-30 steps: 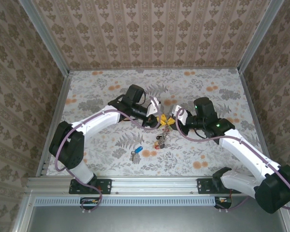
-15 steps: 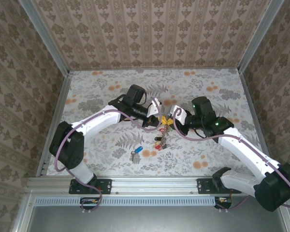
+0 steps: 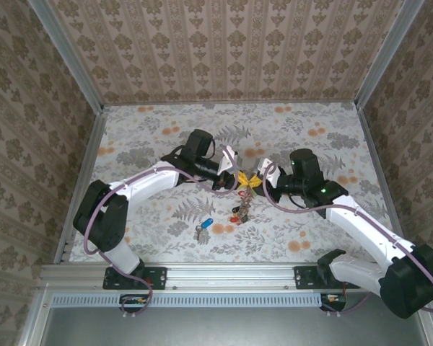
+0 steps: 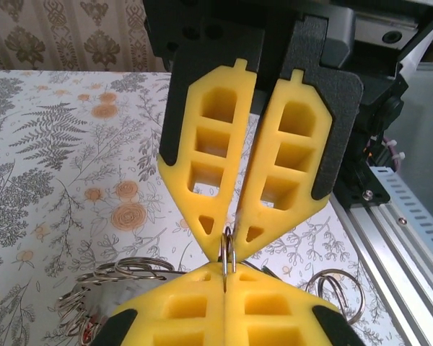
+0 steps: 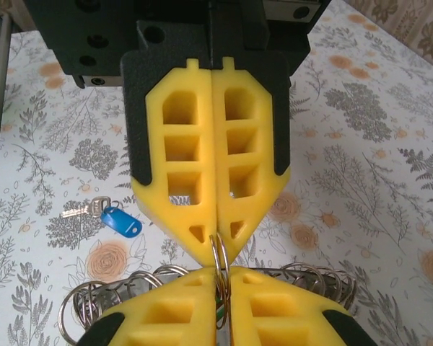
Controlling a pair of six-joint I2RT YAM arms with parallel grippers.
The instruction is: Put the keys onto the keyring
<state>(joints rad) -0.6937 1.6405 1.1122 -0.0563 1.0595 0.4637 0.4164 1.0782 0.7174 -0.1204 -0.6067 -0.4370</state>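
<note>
There are two grippers, one keyring and one loose key to count. The left gripper (image 3: 236, 177) and the right gripper (image 3: 252, 182) meet tip to tip over the middle of the table (image 3: 151, 137). The keyring (image 3: 239, 205) hangs between and below them, with a bunch of red and dark key heads dangling; these are too small and crowded to number. The one loose blue-headed key (image 3: 206, 224) lies flat on the table, nearer the arm bases and well apart from both grippers.

Compared with a second ago, both arms have shifted only slightly, the meeting point sits about where it was, and the blue-headed key has not moved.

In the right wrist view the left gripper's yellow pads are pressed flat together, pinching the ring's wire at their tips. In the left wrist view the right gripper's pads show a thin slit between them, with the wire in it at the tips. Whether that pair actually clamps the wire cannot be told.
</note>
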